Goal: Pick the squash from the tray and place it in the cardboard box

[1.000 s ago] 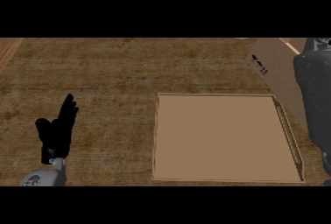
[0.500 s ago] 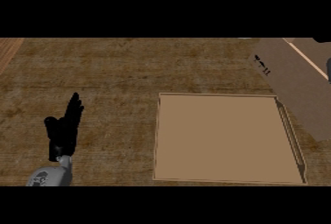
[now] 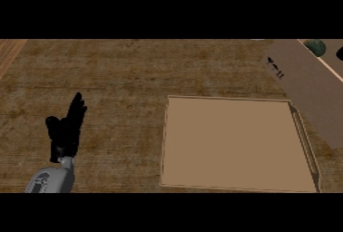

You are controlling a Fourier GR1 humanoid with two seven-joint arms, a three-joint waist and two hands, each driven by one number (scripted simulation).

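The right robot hand shows only as a small black part at the upper right edge of the head view. The upper right corner is hard to read: a long grey-brown flap of the cardboard box with a small black arrow mark [image 3: 275,67] runs slantwise from the top edge down to the right edge, and beyond it sits a small dark green rounded shape [image 3: 315,47], cut off near the frame's edge. Whether that shape is the squash cannot be told, so its long axis and heading cannot be told either. The tray can be made out.

The tan tray lies flat on the brown woven-textured surface [image 3: 134,68], right of centre. Its floor is bare, its long axis runs toward and away from the robot, and its near edge meets the lower limit of the scene. A narrow wall shows along its right side.

The black left robot hand [image 3: 66,131] rises at the lower left on a grey forearm [image 3: 50,180], which is cut off below. Its fingers are straight and held together, pointing away from the robot, thumb set slightly apart, holding nothing. It stands well apart from the tray.
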